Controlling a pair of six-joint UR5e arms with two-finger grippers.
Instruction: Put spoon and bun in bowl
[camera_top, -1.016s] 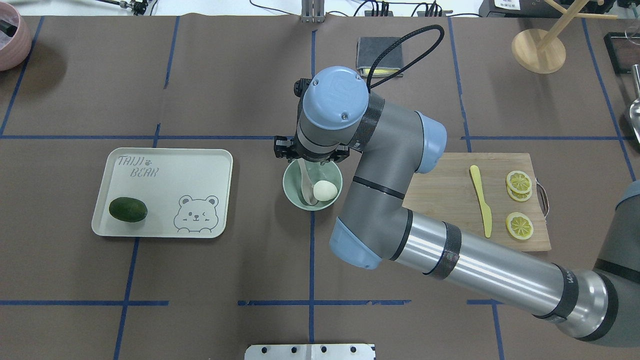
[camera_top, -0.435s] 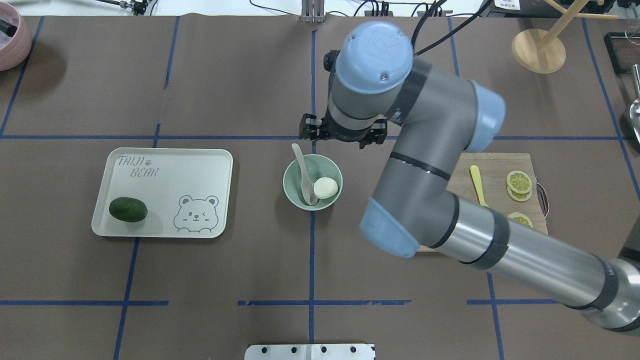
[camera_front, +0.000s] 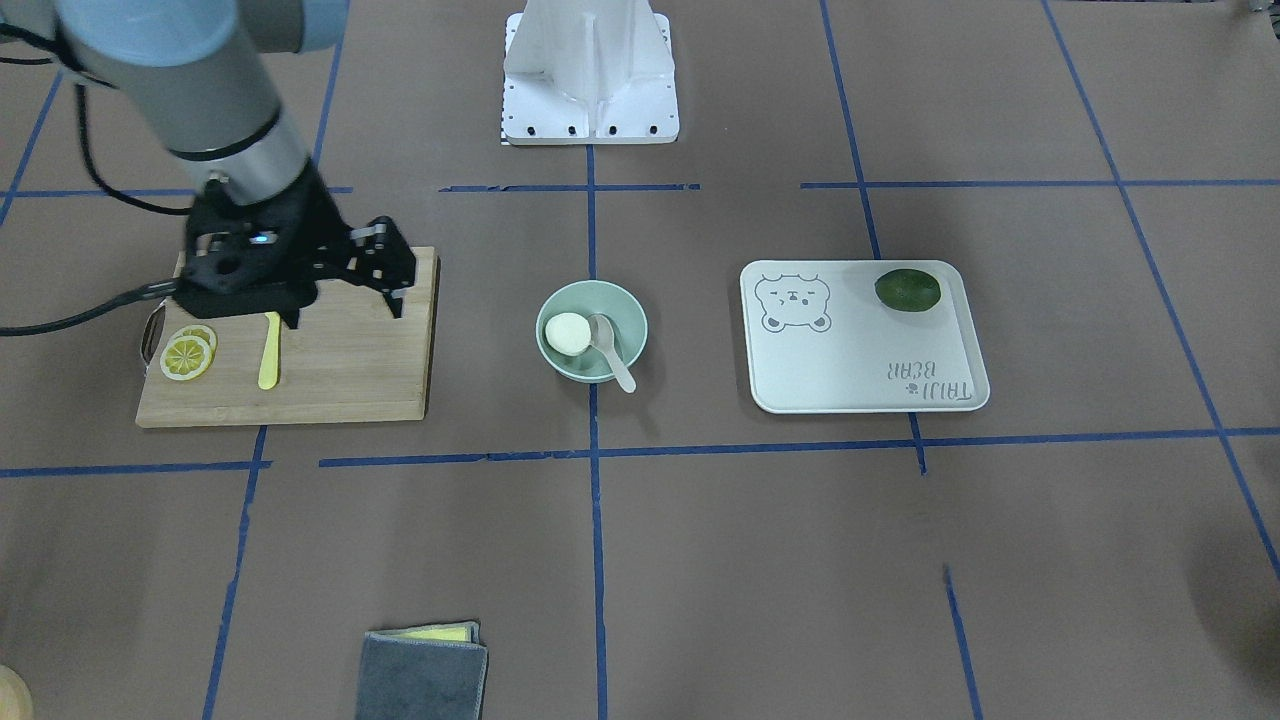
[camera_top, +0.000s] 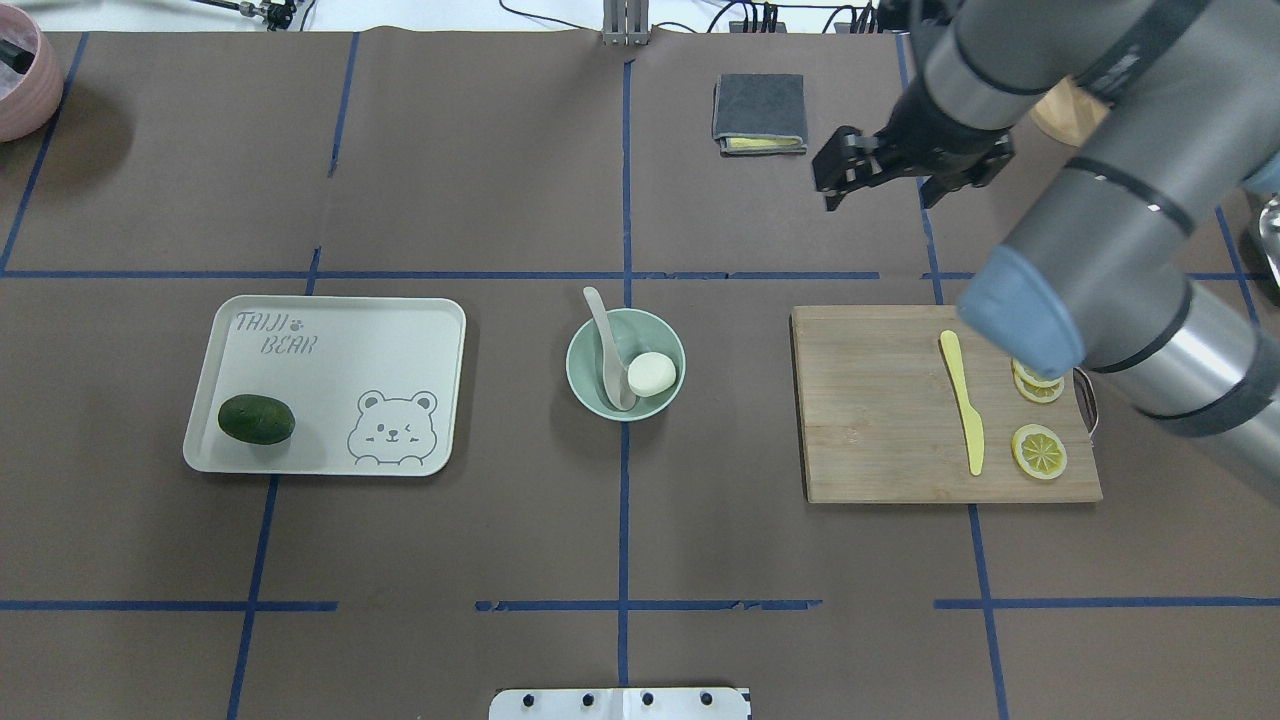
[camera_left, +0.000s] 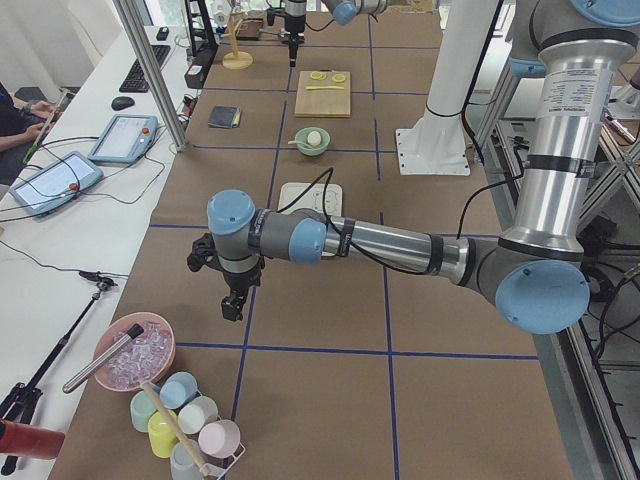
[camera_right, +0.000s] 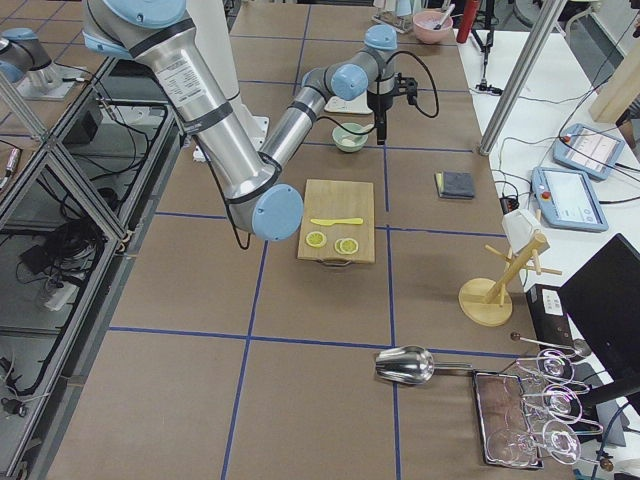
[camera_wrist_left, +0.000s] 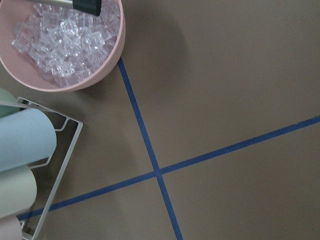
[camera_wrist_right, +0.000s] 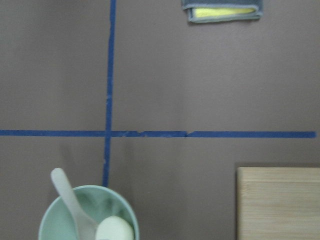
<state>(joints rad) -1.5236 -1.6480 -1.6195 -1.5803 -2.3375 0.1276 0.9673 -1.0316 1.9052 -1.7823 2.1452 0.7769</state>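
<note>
The mint-green bowl (camera_top: 658, 328) stands at the table's middle. The white bun (camera_top: 651, 374) lies in it. The pale spoon (camera_top: 603, 335) has its scoop in the bowl, and its handle leans out over the far rim. The front-facing view shows the same: bowl (camera_front: 600, 290), bun (camera_front: 566, 333), spoon (camera_front: 612, 352). My right gripper (camera_top: 885, 195) is open and empty, raised to the far right of the bowl, over the far edge of the board. My left gripper (camera_left: 233, 305) hangs over the table's far left end; it is open.
A wooden cutting board (camera_top: 880, 400) right of the bowl holds a yellow knife (camera_top: 962, 415) and lemon slices (camera_top: 1040, 452). A tray (camera_top: 400, 330) on the left holds a dark green fruit (camera_top: 256, 419). A grey cloth (camera_top: 760, 112) lies at the back. A pink ice bowl (camera_wrist_left: 60, 45) is near my left gripper.
My right gripper has risen from just over the bowl and swung away to the far right. The spoon and bun stay in the bowl.
</note>
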